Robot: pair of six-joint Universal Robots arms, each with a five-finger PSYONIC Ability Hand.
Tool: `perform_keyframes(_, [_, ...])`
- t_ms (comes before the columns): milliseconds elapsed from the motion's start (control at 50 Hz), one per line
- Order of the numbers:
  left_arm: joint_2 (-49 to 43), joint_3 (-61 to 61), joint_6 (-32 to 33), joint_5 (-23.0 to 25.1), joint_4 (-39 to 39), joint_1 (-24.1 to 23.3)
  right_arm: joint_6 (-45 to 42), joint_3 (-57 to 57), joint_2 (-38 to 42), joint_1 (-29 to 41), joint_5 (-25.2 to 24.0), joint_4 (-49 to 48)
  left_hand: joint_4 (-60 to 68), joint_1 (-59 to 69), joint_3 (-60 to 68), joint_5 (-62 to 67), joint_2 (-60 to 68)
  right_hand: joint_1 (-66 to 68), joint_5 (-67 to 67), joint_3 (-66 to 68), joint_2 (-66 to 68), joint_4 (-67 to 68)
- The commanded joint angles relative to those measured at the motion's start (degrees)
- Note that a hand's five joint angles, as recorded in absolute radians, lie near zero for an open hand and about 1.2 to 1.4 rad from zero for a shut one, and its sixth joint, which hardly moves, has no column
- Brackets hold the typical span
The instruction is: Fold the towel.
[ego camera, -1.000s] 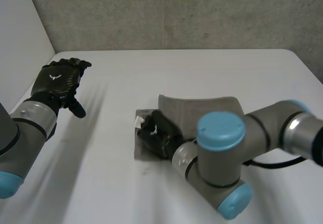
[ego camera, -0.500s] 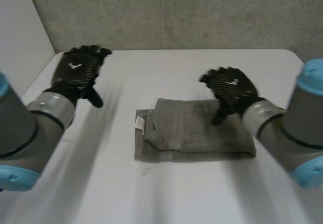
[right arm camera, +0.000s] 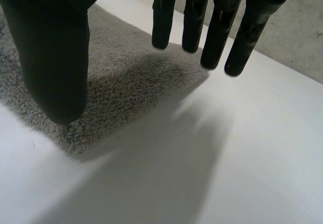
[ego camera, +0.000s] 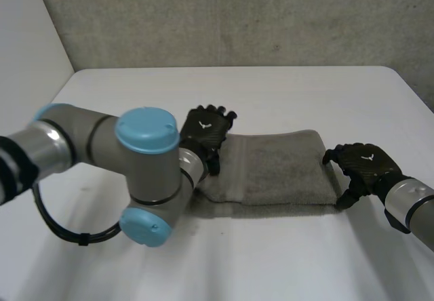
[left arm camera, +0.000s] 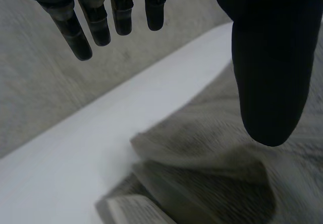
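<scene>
The grey towel (ego camera: 278, 172) lies flat on the white table (ego camera: 291, 94), a little right of centre in the head view, and there's a hand at each of its short ends. The left hand (ego camera: 205, 128) sits at the towel's left end, its arm (ego camera: 102, 145) swung across the front. Its fingers (left arm camera: 75, 30) are straight and apart from the thumb, gripping nothing, and they hang over the bare table just past the cloth. The right hand (ego camera: 363, 165) is at the right end, relaxed and empty too, with the towel's corner under its thumb. The towel is nubby terry folded into a long rectangle, its upper layer rumpled at the left end, with a pale label (left arm camera: 126, 211) peeking out beneath.
</scene>
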Motion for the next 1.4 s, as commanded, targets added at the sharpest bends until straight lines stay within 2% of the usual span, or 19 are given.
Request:
perform_keyframes(20, [-7.67,5.39,0.34,-2.74,-3.90,-0.71,-0.27,1.28,1.19,0.63,0.16,-3.28,2.03,2.27,2.04,1.72,1.98,26.24,23.49,22.73,22.78,22.77])
perform_keyframes(100, [-9.35,5.40,0.34,-6.09,-5.05,-0.71,-0.44,1.28,2.61,0.72,0.16,-3.56,2.03,2.27,2.04,1.72,1.98,27.10,24.35,23.59,23.64,23.63])
perform_keyframes(200, [-8.30,3.73,0.34,-6.89,-5.31,-0.88,-0.44,1.19,3.13,0.90,0.16,-3.64,1.87,2.10,1.87,1.56,1.82,31.47,28.72,27.96,28.02,28.00])
perform_keyframes(260, [-6.11,2.24,0.43,-6.89,-5.31,-0.97,-0.44,1.10,3.22,0.90,0.34,-3.73,1.87,2.10,1.87,1.56,1.82,37.03,34.27,33.51,33.57,33.55])
perform_keyframes(300, [-4.36,1.27,0.34,-6.97,-5.31,-0.97,-0.44,0.49,3.13,0.90,0.86,-3.73,1.87,2.10,1.87,1.56,1.82,52.07,49.31,48.55,48.61,48.59])
perform_keyframes(340, [-2.50,0.30,0.34,-6.97,-5.31,-0.97,-0.44,0.14,3.05,0.90,1.21,-3.73,1.70,1.93,1.70,1.39,1.65,58.27,55.51,54.76,54.81,54.79])
perform_keyframes(420, [3.46,-3.56,0.26,-7.33,-5.31,-1.06,-0.97,-1.62,2.25,1.77,2.10,-3.82,1.53,1.76,1.53,1.22,1.48,58.33,55.58,54.82,54.87,54.85])
perform_keyframes(560, [12.33,-10.32,0.17,-7.85,-5.14,0.08,-3.08,-11.62,0.50,13.08,6.13,-2.07,1.02,1.26,1.03,0.72,0.97,58.33,55.58,54.82,54.87,54.85])
perform_keyframes(680, [22.35,-17.62,-0.10,-8.47,-3.82,4.64,-3.08,-18.32,2.25,22.96,6.49,0.58,0.69,0.92,0.69,0.38,0.64,58.33,55.58,54.82,54.87,54.85])
perform_keyframes(780, [27.63,-22.89,-0.01,-8.38,-1.11,7.63,-3.26,-24.82,10.85,36.02,5.79,1.37,0.69,0.92,0.69,0.38,0.64,58.33,55.58,54.82,54.87,54.85])
perform_keyframes(960, [30.46,-27.74,-0.01,-8.03,2.77,10.98,-3.69,-26.23,19.04,42.73,5.61,1.28,0.86,1.09,0.86,0.55,0.81,58.33,55.58,54.82,54.87,54.85])
perform_keyframes(1040, [30.20,-27.48,-0.01,-7.94,2.86,10.98,-4.14,-26.93,17.47,42.38,7.45,1.37,0.86,1.09,0.86,0.55,0.81,58.05,55.30,54.54,54.60,54.58])
perform_keyframes(1060, [30.02,-27.13,-0.01,-7.94,2.86,11.07,-3.53,-25.80,13.72,41.25,10.07,1.54,0.69,0.92,0.69,0.38,0.64,23.75,20.99,20.24,20.29,20.27])
perform_keyframes(1140, [29.85,-26.43,-0.01,-7.94,2.86,10.81,-1.15,-22.63,7.35,35.35,15.19,1.63,0.69,0.92,0.69,0.38,0.64,20.54,17.79,17.03,17.08,17.07])
perform_keyframes(1160, [29.85,-26.42,-0.01,-7.94,2.86,10.80,0.94,-19.76,4.57,30.91,17.02,1.19,0.69,0.92,0.69,0.38,0.64,19.54,16.79,16.03,16.09,16.07])
perform_keyframes(1220, [29.93,-26.86,-0.10,-7.85,3.04,10.19,2.72,-16.21,2.08,26.12,17.21,1.19,0.35,0.59,0.36,0.04,0.30,17.51,14.76,14.00,14.06,14.04])
perform_keyframes(1280, [29.93,-27.56,-0.19,-7.68,3.39,9.93,4.56,-9.66,-0.55,18.95,13.46,1.37,0.35,0.58,0.36,0.04,0.30,8.47,5.72,4.96,5.01,5.00])
perform_keyframes(1360, [29.93,-28.88,-0.27,-6.80,3.74,10.01,3.08,-1.65,-0.91,9.10,4.85,0.75,0.35,0.58,0.36,0.04,0.30,9.77,7.01,6.26,6.31,6.29])
perform_keyframes(1400, [29.85,-29.15,-0.27,-6.54,3.91,10.01,1.94,0.12,-1.00,6.72,2.99,0.32,0.35,0.58,0.36,0.04,0.30,10.44,7.69,6.93,6.99,6.97])
